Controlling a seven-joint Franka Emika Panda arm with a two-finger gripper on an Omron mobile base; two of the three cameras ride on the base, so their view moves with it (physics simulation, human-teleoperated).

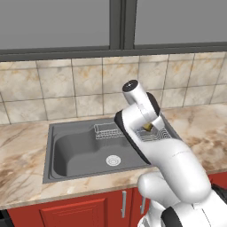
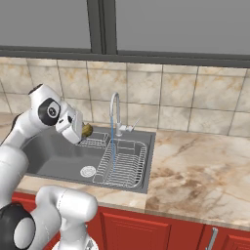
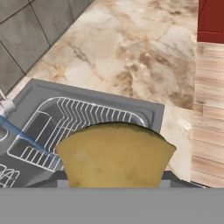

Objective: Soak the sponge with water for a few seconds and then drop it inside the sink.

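My gripper [image 2: 83, 130] is shut on the mustard-yellow sponge [image 2: 87, 130] and holds it tilted above the dark grey sink [image 2: 51, 155]. In the hand view the sponge [image 3: 116, 155] looms large and the fingertips show on either side of it. A thin pale-blue stream of water [image 2: 113, 141] falls from the curved silver faucet [image 2: 115, 108] onto the dish rack. The sponge hangs left of that stream and apart from it. The water [image 3: 27, 138] passes left of the sponge in the hand view. From the left base view, the sponge [image 1: 147, 127] peeks out behind my forearm over the sink [image 1: 66, 150].
A wire dish rack [image 2: 122, 165] fills the sink's right half, and a small wire basket [image 2: 93, 142] sits at its back. The round drain [image 2: 88, 171] lies in the basin floor. Marble counter [image 2: 195, 166] surrounds the sink, with a tiled wall behind and red cabinets [image 1: 88, 210] below.
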